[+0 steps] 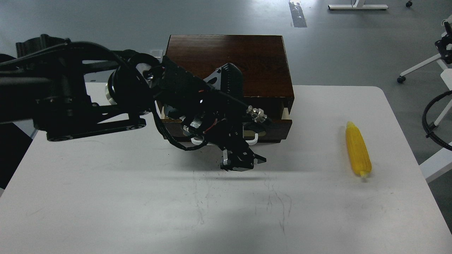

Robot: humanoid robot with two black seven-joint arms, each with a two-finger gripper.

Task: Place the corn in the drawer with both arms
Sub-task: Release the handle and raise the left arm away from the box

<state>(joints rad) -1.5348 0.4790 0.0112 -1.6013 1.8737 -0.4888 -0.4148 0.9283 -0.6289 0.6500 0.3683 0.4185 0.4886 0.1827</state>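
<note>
One arm well in view: the left arm [88, 102], reaching in from 9 o'clock across the worktop [141, 204]; only a bit of the right arm and its cable shows at the right edge.
Near worktop: bare white surface with faint dark scuffs towards 6 o'clock.
Left hand [243, 163]: it hangs well above and in front of the drawer face, fingers pointing down and towards me; there is nothing between the fingers, but it is dark and seen end-on, so I cannot tell how far open it is.
Corn [358, 149]: lying flat on the worktop at about 3 o'clock, well apart from the hand and the box, its length running near to far, untouched.
Drawer [279, 125]: the one drawer, at the bottom of the dark wooden box [229, 63] at 12 o'clock, drawn out only a little; a pale inner side shows at its right end.
Handle [251, 140]: white bar, mostly hidden behind the hand, which is well above and in front of it.
Step in hand: probably drawing back from the drawer, which is already open.
Doing it well: keep clear of the handle, draw back without knocking the box so it does not slide or tip, and leave the opening free for the corn.
Far floor: grey, with white furniture legs towards 1 and 3 o'clock.
</note>
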